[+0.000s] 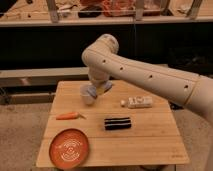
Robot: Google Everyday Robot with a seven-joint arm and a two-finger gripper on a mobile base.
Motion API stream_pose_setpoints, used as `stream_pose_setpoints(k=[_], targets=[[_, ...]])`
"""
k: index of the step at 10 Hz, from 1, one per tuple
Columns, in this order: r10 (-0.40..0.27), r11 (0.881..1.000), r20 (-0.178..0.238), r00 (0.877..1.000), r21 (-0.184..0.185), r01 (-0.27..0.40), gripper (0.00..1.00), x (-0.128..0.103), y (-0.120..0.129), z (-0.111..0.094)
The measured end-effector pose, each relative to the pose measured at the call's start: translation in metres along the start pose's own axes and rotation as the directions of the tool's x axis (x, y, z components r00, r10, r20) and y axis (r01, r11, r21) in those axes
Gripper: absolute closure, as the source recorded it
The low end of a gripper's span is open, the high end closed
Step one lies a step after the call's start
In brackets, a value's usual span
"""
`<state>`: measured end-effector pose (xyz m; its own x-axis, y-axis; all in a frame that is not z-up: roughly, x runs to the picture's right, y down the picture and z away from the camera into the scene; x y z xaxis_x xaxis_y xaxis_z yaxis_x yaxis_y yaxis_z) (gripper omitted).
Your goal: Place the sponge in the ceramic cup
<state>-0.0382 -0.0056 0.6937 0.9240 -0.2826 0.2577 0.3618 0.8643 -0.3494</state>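
- The gripper (96,89) hangs at the end of the white arm, well above the back left part of the light wooden table (150,145), with the arm reaching down from above.
- Its two fingers are pressed together. They seem to pinch the small white soft sponge (92,92), which sits right at the fingertips and not flat on the wood.
- How the long axis of the sponge runs cannot be told, because the gripper hides a part of it.
- The small plain white ceramic cup (85,98) stands upright on the table, just beside the sponge in the view. It is much lower than the sponge and toward the left edge of the view. The two look as if they touch or overlap, but it cannot be told if the sponge is already over the opening.
- So the coming move probably turns on this small offset. The sponge needs to be exactly above the mouth of the cup before the fingers let go, and the robot has only this one arm to do it.
- The sponge looks about as wide as the cup, so it may catch on the rim.
- Further out lie a flat white oblong object (139,102), a black ridged block (117,123), a thin orange carrot (67,116) and a round orange plate (70,148), all well apart from the cup.
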Motion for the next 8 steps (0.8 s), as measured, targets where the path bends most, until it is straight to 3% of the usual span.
stream_pose_setpoints(k=[8], targets=[[-0.073, 0.997, -0.007, 0.997, 0.021, 0.073, 0.98, -0.016, -0.022, 0.01]])
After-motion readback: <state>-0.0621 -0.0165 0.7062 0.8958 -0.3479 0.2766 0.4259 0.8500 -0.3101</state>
